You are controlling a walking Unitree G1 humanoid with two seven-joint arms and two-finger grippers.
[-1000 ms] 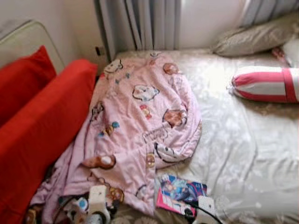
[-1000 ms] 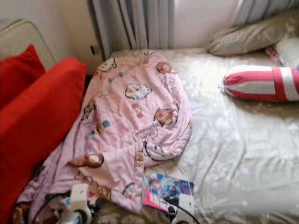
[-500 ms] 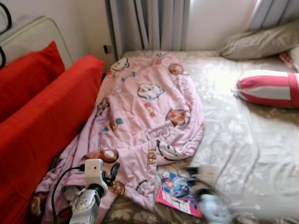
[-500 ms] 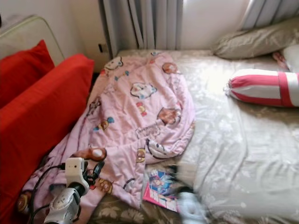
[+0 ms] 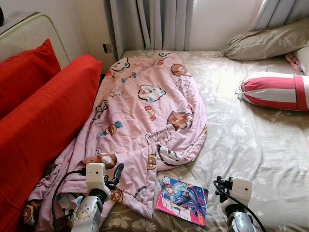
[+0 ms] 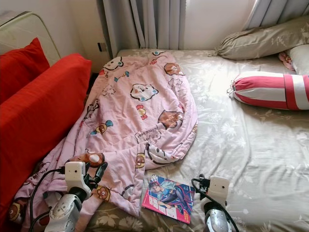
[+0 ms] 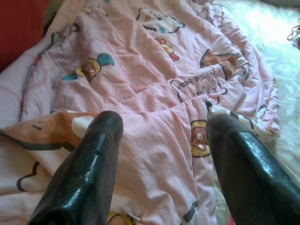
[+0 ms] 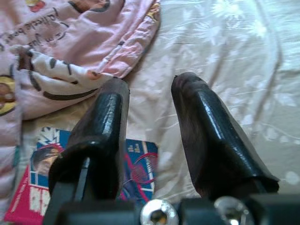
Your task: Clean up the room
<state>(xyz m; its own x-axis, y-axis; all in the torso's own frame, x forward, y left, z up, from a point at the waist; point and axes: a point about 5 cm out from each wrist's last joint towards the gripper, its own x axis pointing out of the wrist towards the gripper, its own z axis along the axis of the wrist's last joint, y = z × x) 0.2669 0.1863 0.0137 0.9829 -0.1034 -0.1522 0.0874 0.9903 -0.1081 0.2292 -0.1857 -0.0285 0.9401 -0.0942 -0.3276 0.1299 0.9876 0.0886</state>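
Right gripper (image 8: 150, 136) has risen beside one book (image 5: 182, 200); both grippers unclenched, left gripper (image 7: 161, 159) over one blanket (image 5: 145, 121).

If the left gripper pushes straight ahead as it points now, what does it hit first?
Most likely the pink blanket: the left gripper, fingers open, points across its rumpled surface. Depth is unclear, so the exact contact spot is a guess.

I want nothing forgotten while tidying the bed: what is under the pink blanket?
The pink blanket lies crumpled on the floral sheet, its near edge reaching the comic book. Whatever else lies under it is hidden. Both grippers, left gripper and right gripper, hover open.
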